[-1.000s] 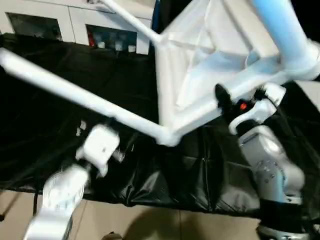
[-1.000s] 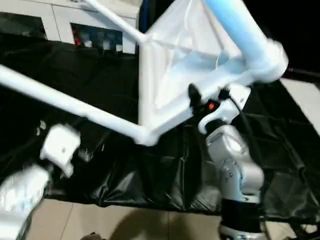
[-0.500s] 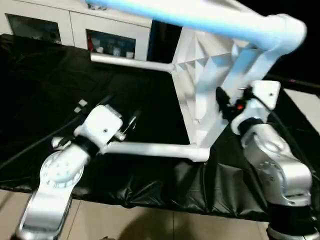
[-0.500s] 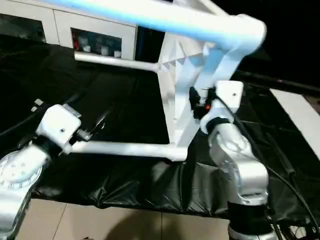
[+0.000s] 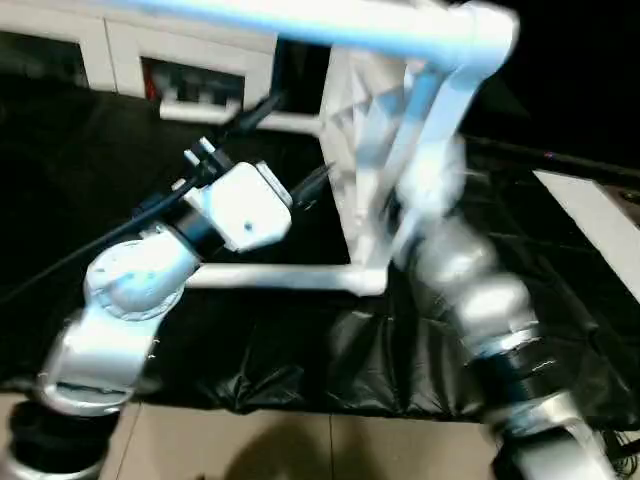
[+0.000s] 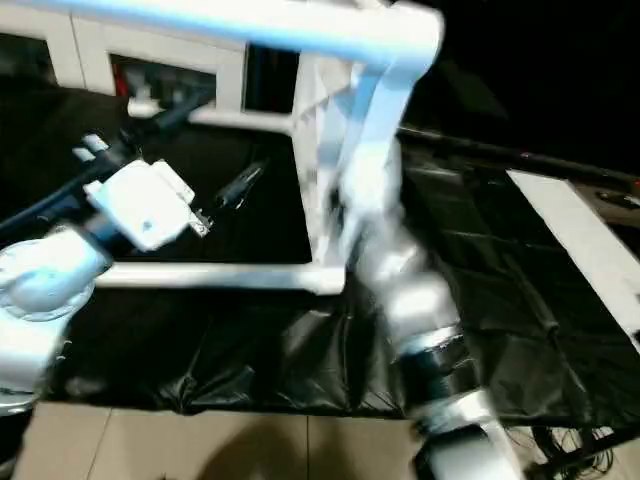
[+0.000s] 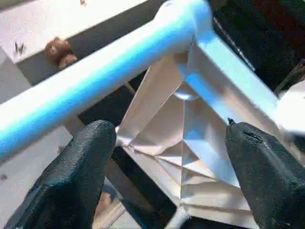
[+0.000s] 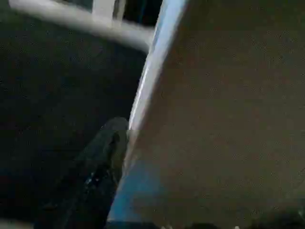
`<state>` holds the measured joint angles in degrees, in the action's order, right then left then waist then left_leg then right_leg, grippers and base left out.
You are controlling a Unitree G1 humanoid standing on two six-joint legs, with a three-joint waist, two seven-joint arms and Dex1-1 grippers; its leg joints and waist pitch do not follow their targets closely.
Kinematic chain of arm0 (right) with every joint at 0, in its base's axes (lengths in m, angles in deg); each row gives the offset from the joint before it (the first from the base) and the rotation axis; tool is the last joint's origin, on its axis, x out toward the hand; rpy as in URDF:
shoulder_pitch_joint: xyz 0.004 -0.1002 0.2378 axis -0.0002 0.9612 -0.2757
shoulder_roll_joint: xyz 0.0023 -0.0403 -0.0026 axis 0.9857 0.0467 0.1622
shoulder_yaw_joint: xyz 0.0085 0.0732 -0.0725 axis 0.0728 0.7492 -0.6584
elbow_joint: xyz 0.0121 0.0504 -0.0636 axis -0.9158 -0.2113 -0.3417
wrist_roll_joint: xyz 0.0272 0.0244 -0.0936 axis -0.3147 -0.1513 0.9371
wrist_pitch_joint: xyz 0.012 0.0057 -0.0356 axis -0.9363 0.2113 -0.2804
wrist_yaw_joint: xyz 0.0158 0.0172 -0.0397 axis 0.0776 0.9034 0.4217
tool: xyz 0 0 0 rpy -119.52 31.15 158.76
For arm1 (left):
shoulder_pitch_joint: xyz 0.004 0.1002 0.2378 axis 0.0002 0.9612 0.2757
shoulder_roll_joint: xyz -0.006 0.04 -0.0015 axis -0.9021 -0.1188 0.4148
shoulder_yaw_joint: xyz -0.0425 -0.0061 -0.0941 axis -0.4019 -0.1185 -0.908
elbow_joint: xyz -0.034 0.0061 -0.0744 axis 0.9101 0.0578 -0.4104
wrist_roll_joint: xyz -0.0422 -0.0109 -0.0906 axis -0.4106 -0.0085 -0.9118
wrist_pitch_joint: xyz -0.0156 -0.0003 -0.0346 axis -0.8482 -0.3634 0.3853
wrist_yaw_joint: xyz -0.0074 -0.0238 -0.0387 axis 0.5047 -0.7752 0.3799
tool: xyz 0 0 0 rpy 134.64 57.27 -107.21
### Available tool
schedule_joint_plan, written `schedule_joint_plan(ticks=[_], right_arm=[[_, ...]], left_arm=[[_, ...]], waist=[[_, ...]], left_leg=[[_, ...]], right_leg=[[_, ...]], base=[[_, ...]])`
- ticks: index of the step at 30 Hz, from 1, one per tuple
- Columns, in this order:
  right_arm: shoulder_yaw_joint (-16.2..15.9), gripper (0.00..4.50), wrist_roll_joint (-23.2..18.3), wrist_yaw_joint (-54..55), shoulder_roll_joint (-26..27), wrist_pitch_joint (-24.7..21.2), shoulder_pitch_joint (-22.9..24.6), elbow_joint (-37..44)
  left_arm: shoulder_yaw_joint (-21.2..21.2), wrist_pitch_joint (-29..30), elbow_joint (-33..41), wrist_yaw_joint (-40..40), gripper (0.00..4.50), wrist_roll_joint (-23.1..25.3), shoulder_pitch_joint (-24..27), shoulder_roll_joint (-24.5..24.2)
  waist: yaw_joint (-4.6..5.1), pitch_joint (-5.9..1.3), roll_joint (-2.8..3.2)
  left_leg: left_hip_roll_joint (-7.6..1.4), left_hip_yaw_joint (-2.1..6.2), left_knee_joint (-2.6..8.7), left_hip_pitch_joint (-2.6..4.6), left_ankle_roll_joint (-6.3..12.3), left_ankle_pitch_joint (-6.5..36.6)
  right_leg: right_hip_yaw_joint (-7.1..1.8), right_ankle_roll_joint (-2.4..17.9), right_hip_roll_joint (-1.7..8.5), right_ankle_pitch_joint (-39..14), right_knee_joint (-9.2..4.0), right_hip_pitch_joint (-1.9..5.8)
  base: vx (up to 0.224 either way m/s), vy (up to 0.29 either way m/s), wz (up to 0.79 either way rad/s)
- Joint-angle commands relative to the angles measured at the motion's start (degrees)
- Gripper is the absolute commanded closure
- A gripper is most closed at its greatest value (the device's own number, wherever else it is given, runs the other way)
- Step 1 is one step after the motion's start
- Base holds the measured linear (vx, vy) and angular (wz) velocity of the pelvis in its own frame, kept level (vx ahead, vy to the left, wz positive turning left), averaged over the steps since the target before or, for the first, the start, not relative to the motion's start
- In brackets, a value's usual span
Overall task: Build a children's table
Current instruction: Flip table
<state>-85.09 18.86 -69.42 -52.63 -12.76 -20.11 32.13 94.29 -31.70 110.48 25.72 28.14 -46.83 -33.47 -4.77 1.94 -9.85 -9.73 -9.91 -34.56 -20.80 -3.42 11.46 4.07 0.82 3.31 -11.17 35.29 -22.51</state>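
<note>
- Over the black cloth (image 5: 100, 200), at about 1 o'clock from the left arm, stands the tabletop (image 5: 375, 130) on edge, ribbed underside facing 9 o'clock.
- Carries three legs already socketed: top leg (image 5: 300, 20) running off toward 9 o'clock from the upper corner, low leg (image 5: 290, 277) pointing to 9 o'clock just above the cloth, back leg (image 5: 280, 122) toward the cabinet (image 5: 190, 60).
- Cannot tell about a fourth leg; looks late in the build, with turning the table onto its feet probably left.
- Left gripper (image 7: 170, 131): spread wide, holding nothing, aimed at the ribbed corner below the top leg's socket, touching neither from what shows.
- Right gripper (image 5: 422, 188): pressed close against the tabletop's edge at 3 o'clock, apparently steadying it; blurred, so cannot tell whether clamped or loose.
</note>
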Motion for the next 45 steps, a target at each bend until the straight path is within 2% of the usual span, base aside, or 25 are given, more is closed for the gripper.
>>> schedule_joint_plan(ticks=[1, 2, 3, 4, 6, 7, 9, 11, 12, 14, 15, 19, 23, 24, 27, 28, 32, 35, 38, 39, 41, 42, 43, 44, 45], right_arm=[[1.01, 1.42, 0.78, 0.69, -0.79, 0.18, -0.99, 0.27], [1.30, 1.42, 0.37, -0.58, -0.26, 1.74, -0.07, 0.97], [1.34, 1.42, 0.21, -1.34, -0.09, 2.53, 0.29, 0.95], [1.13, 1.42, 0.13, -2.13, -0.09, 3.10, 0.86, 1.11], [0.78, 1.42, 0.80, -2.94, -0.43, 5.61, 1.92, 0.23], [0.78, 1.42, 0.80, -2.94, -0.43, 5.61, 1.92, 0.23], [0.61, 1.42, 1.69, -3.47, -0.85, 9.69, 2.88, -0.19], [1.14, 1.42, 1.45, -3.57, -0.72, 12.24, 3.44, 0.88], [1.28, 1.42, 1.31, -3.62, -0.67, 12.76, 3.61, 1.31], [1.54, 1.42, 1.03, -3.79, -0.66, 14.15, 4.44, 3.29], [1.76, 1.42, 0.99, -3.94, -0.69, 15.01, 5.02, 4.38], [2.74, 1.42, 0.96, -3.81, -0.50, 17.15, 7.62, 8.16], [3.42, 1.42, 2.02, -2.61, 0.05, 19.43, 7.10, 6.75], [3.95, 1.42, 2.45, -1.71, 0.27, 21.61, 5.71, 4.16], [4.53, 1.42, 2.34, -1.41, 0.51, 23.12, 4.05, 1.66], [4.95, 1.42, 2.15, -1.22, 0.79, 23.79, 2.87, 0.04], [5.99, 1.42, 1.79, -1.43, 1.49, 25.27, -0.55, -4.30], [6.25, 1.42, 1.64, -1.54, 1.76, 26.14, -2.09, -5.94], [6.48, 1.42, 1.39, -2.35, 2.05, 27.21, -2.87, -6.97], [6.58, 1.70, 1.26, -2.63, 2.19, 28.07, -3.23, -7.91], [6.76, 1.77, 1.07, -2.99, 2.45, 29.00, -3.60, -8.97], [6.85, 1.77, 1.08, -3.11, 2.57, 29.37, -3.76, -9.37], [6.91, 1.82, 1.01, -3.32, 2.71, 29.63, -3.74, -9.44], [6.96, 2.11, 0.97, -3.48, 2.80, 29.77, -3.71, -9.44], [7.01, 2.18, 1.03, -3.59, 2.90, 29.96, -3.66, -9.46]], left_arm=[[0.93, -0.85, 1.17, 0.97, 0.01, 0.31, -0.57, -0.24], [-0.10, -1.61, 2.24, -0.67, 0.01, 2.41, -0.89, -0.81], [-0.65, -2.01, 2.46, -1.57, 0.01, 3.33, -1.26, -0.96], [-1.37, -2.51, 2.56, -2.27, 0.01, 3.71, -2.03, -1.05], [-2.80, -2.87, 2.39, -3.14, 0.01, 4.54, -4.39, -1.41], [-2.80, -2.87, 2.39, -3.14, 0.01, 4.54, -4.39, -1.41], [-3.97, -4.50, 0.82, -4.28, 0.01, 7.45, -6.53, -3.17], [-5.06, -5.96, -0.22, -5.56, 0.01, 8.79, -7.28, -3.94], [-5.33, -6.37, -0.47, -5.85, 0.01, 9.19, -7.43, -4.22], [-6.40, -7.44, -1.29, -6.93, 0.01, 10.16, -7.71, -5.04], [-6.81, -7.71, -1.65, -7.35, 0.01, 10.39, -7.89, -5.27], [-7.52, -8.74, -3.74, -9.27, 0.01, 13.91, -9.78, -6.99], [-7.35, -9.61, -5.78, -10.98, 0.01, 17.53, -11.19, -8.69], [-7.44, -10.04, -7.60, -11.97, 0.01, 19.45, -12.23, -9.27], [-7.28, -10.23, -9.72, -12.29, 0.01, 20.36, -13.45, -9.86], [-7.06, -10.30, -11.28, -12.36, 0.01, 20.77, -14.18, -10.30], [-6.01, -11.45, -16.02, -12.41, 0.01, 22.16, -16.46, -11.50], [-5.49, -12.18, -18.52, -13.19, 0.01, 22.97, -17.98, -11.75], [-4.74, -11.94, -21.06, -14.28, 0.01, 24.21, -20.60, -11.23], [-4.25, -11.93, -22.80, -14.73, 0.00, 24.93, -22.08, -10.76], [-3.94, -11.72, -24.95, -15.36, 0.00, 25.15, -23.95, -10.01], [-3.93, -11.61, -25.54, -15.45, 0.18, 25.01, -24.42, -9.83], [-4.11, -11.64, -26.23, -15.26, 0.29, 23.85, -25.16, -9.29], [-4.23, -11.68, -26.69, -15.12, 0.37, 23.01, -25.67, -8.90], [-4.40, -11.53, -27.12, -15.11, 0.40, 22.39, -26.43, -8.44]], waist=[[0.12, -2.95, 1.88], [-0.37, -3.25, 1.46], [-0.45, -2.97, 1.69], [-0.47, -2.83, 1.66], [-0.60, -2.51, 1.78], [-0.60, -2.51, 1.78], [-0.60, -2.07, 1.67], [-0.54, -1.84, 1.63], [-0.52, -1.78, 1.92], [-0.55, -1.69, 2.26], [-0.57, -1.62, 2.12], [-0.62, -1.64, 2.20], [-0.55, -1.68, 2.32], [-0.60, -1.72, 2.23], [-0.70, -1.87, 2.30], [-0.74, -1.89, 2.58], [-0.74, -1.87, 2.65], [-0.94, -2.04, 2.93], [-1.04, -2.07, 2.68], [-1.10, -2.07, 2.73], [-1.24, -2.08, 2.90], [-1.31, -2.04, 2.72], [-1.30, -2.03, 2.87], [-1.30, -2.08, 2.78], [-1.37, -2.14, 3.04]], left_leg=[[-3.74, 1.96, 4.85, 0.97, -5.96, 10.36], [-3.23, 1.37, 4.06, 0.45, -4.82, 0.78], [-3.23, 1.18, 4.02, 0.34, -4.19, -1.56], [-3.30, 1.14, 4.10, 0.39, -4.21, -1.50], [-3.44, 1.08, 4.35, 0.60, -5.38, 2.78], [-3.44, 1.08, 4.35, 0.60, -5.38, 2.78], [-3.61, 1.25, 4.65, 0.62, -6.12, 7.87], [-3.66, 1.33, 4.80, 0.64, -6.38, 9.97], [-3.72, 1.46, 4.85, 0.77, -6.63, 12.35], [-3.71, 1.51, 4.91, 0.83, -6.70, 13.33], [-3.75, 1.55, 4.93, 0.76, -6.61, 13.70], [-3.70, 1.63, 4.93, 0.77, -6.32, 13.63], [-3.70, 1.68, 4.90, 0.79, -6.29, 13.55], [-3.66, 1.68, 4.88, 0.76, -6.36, 13.12], [-3.57, 1.56, 4.66, 0.81, -6.23, 10.93], [-3.50, 1.52, 4.66, 0.87, -6.16, 10.75], [-3.49, 1.59, 4.72, 0.85, -6.34, 11.80], [-3.50, 1.48, 4.56, 1.04, -6.40, 9.38], [-3.47, 1.46, 4.52, 0.91, -6.32, 8.31], [-3.48, 1.47, 4.51, 0.96, -6.24, 8.28], [-3.47, 1.47, 4.48, 1.07, -6.30, 8.68], [-3.51, 1.52, 4.55, 1.00, -6.33, 9.26], [-3.48, 1.58, 4.59, 0.82, -6.35, 9.17], [-3.56, 1.55, 4.58, 0.86, -6.37, 9.08], [-3.51, 1.50, 4.50, 0.96, -6.31, 8.64]], right_leg=[[-3.21, 4.05, 4.84, -3.63, -2.76, 1.50], [-3.26, 4.79, 4.50, 7.67, -1.66, 2.15], [-3.32, 5.30, 4.48, 10.32, -1.56, 2.23], [-3.29, 5.42, 4.48, 9.95, -1.66, 2.22], [-3.36, 5.08, 4.71, 4.47, -2.06, 2.21], [-3.36, 5.08, 4.71, 4.47, -2.06, 2.21], [-3.45, 3.96, 4.99, -3.07, -2.66, 1.99], [-3.48, 3.74, 5.05, -6.40, -2.92, 1.80], [-3.51, 3.47, 5.06, -9.73, -3.10, 1.47], [-3.57, 3.41, 5.01, -10.93, -3.23, 1.30], [-3.59, 3.44, 5.04, -11.22, -3.27, 1.30], [-3.57, 3.62, 4.92, -10.27, -3.09, 1.23], [-3.55, 3.93, 4.94, -10.00, -3.02, 1.10], [-3.55, 4.07, 4.99, -9.60, -2.90, 1.18], [-3.54, 5.11, 4.99, -6.33, -2.48, 1.27], [-3.52, 5.28, 4.93, -5.63, -2.44, 1.28], [-3.50, 5.49, 5.03, -7.29, -2.51, 1.29], [-3.44, 6.29, 4.91, -2.95, -2.08, 1.37], [-3.41, 6.71, 4.98, -1.38, -1.90, 1.67], [-3.43, 6.79, 5.10, -1.65, -1.88, 1.71], [-3.44, 6.80, 5.17, -2.27, -1.94, 1.65], [-3.44, 6.92, 5.28, -3.28, -2.06, 1.71], [-3.48, 6.98, 5.32, -3.23, -1.99, 1.88], [-3.48, 7.00, 5.37, -3.06, -2.02, 1.88], [-3.47, 7.39, 5.30, -2.01, -1.92, 1.77]], base=[[0.000, 0.000, 0.00], [0.000, 0.000, 0.00], [0.000, 0.000, 0.00], [0.000, 0.000, 0.00], [0.000, 0.000, 0.00], [0.000, 0.000, 0.00], [0.000, 0.000, 0.00], [0.000, 0.000, 0.00], [0.000, 0.000, 0.00], [0.000, 0.000, 0.00], [0.000, 0.000, 0.00], [0.000, 0.000, 0.00], [0.000, 0.000, 0.00], [0.000, 0.000, 0.00], [0.000, 0.000, 0.00], [0.000, 0.000, 0.00], [0.000, 0.000, 0.00], [0.000, 0.000, 0.00], [0.000, 0.000, 0.00], [0.000, 0.000, 0.00], [0.000, 0.000, 0.00], [0.000, 0.000, 0.00], [0.000, 0.000, 0.00], [0.000, 0.000, 0.00], [0.000, 0.000, 0.00]])
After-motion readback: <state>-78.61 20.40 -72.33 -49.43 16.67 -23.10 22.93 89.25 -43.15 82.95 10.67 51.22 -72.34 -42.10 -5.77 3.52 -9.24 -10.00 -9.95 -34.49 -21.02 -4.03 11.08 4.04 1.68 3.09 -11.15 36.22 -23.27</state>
